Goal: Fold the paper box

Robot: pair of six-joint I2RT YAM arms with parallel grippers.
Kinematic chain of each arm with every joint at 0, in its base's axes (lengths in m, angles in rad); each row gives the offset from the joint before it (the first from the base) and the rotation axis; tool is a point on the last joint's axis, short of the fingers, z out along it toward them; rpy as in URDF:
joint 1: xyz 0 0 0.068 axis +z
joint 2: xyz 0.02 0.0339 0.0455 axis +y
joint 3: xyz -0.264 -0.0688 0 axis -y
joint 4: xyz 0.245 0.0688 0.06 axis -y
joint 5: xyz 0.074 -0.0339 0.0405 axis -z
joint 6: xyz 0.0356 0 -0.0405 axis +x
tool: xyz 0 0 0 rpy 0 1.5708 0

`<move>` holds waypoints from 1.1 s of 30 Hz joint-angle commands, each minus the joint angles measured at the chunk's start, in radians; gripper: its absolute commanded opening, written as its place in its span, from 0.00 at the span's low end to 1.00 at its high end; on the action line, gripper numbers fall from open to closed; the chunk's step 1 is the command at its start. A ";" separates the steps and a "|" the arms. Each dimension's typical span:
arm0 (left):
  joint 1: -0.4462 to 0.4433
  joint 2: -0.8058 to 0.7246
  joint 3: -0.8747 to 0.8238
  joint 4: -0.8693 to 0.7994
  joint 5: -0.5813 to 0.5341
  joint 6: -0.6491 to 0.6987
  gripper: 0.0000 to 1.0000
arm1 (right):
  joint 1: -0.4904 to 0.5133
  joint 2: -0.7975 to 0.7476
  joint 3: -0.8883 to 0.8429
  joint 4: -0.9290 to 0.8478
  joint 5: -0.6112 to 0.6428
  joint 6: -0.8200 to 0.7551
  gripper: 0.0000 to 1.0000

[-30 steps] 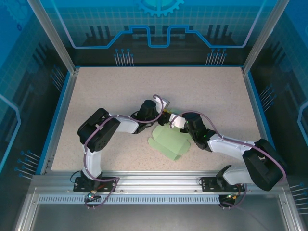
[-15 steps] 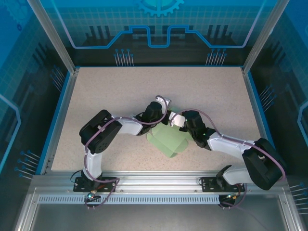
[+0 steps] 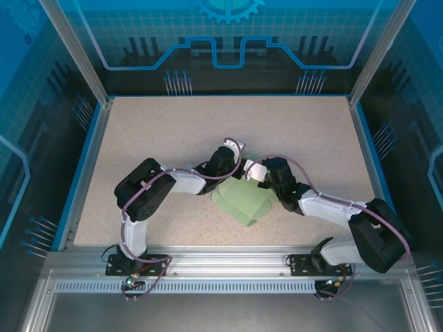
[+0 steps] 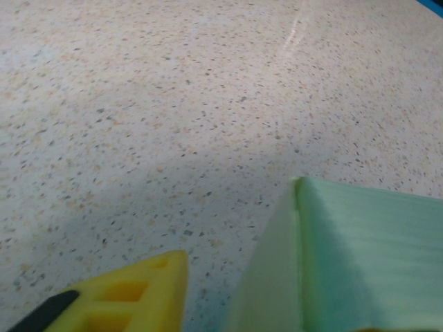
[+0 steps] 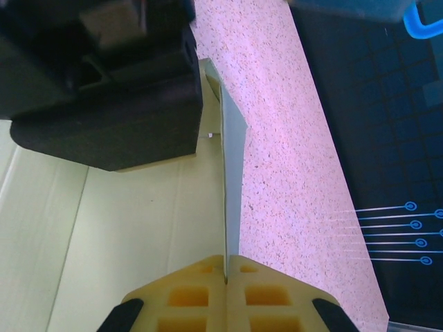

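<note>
While your right claw point(image 5: 226, 263) is clenched on an upright flap of the paper box point(image 3: 242, 202), box on the desk point(image 3: 173, 131) right between both claws, left claw point(image 3: 234, 169) released or grasping, honestly can't tell

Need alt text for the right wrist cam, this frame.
The right gripper is shut on a thin raised flap of the pale green paper box, seen edge-on. The rest of the card spreads to the left, a black arm housing above it at top left; speckled table lies to the right.
</note>
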 commanded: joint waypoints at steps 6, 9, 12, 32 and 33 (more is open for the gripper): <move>0.062 -0.074 -0.121 0.054 0.100 0.044 0.58 | -0.022 -0.023 0.004 -0.079 -0.047 0.042 0.01; 0.062 -0.082 -0.146 0.055 0.133 0.045 0.63 | -0.022 -0.021 0.007 -0.081 -0.047 0.043 0.01; 0.061 -0.093 -0.171 0.061 0.152 0.038 0.66 | -0.022 -0.021 0.007 -0.084 -0.046 0.044 0.01; 0.037 -0.009 -0.070 -0.065 0.059 0.056 0.56 | -0.023 -0.023 0.014 -0.092 -0.053 0.055 0.01; 0.034 -0.007 -0.064 -0.070 0.039 0.053 0.54 | -0.023 -0.024 0.014 -0.092 -0.053 0.055 0.01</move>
